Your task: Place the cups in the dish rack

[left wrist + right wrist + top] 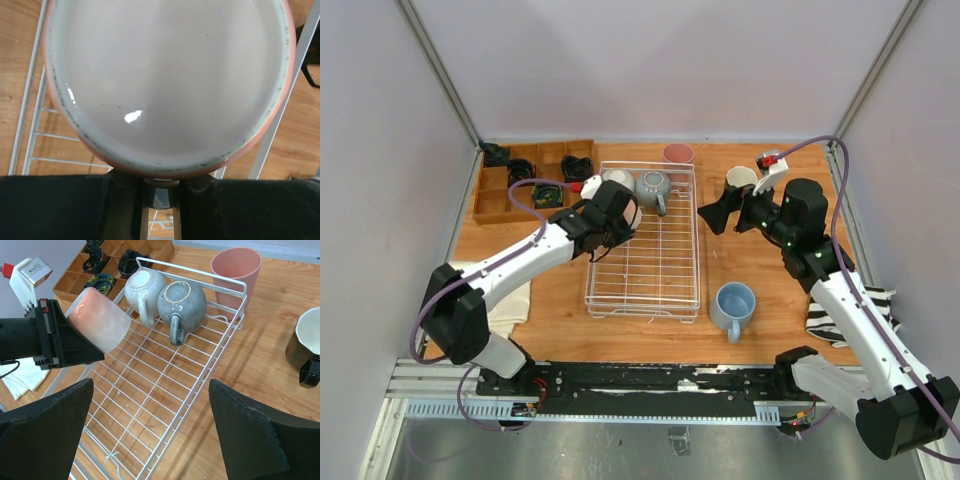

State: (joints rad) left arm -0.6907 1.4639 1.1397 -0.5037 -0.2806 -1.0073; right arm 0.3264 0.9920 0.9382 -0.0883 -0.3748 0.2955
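Over the dish rack (697, 250), left end effector (160, 182) grips pink mug (100, 317).

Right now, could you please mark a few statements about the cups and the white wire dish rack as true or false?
1. The left gripper holds the pale pink ceramic mug above the white wire dish rack. True.
2. Four cups lie in the rack. False: only two, the white mug and the grey-green mug, both upside down.
3. The pink handleless tumbler stands inside the rack. False: it stands upright on the wooden table, just beyond the rack's far end.
4. The right gripper is open and empty. True.
5. The light blue mug sits on the table, outside the rack. True.
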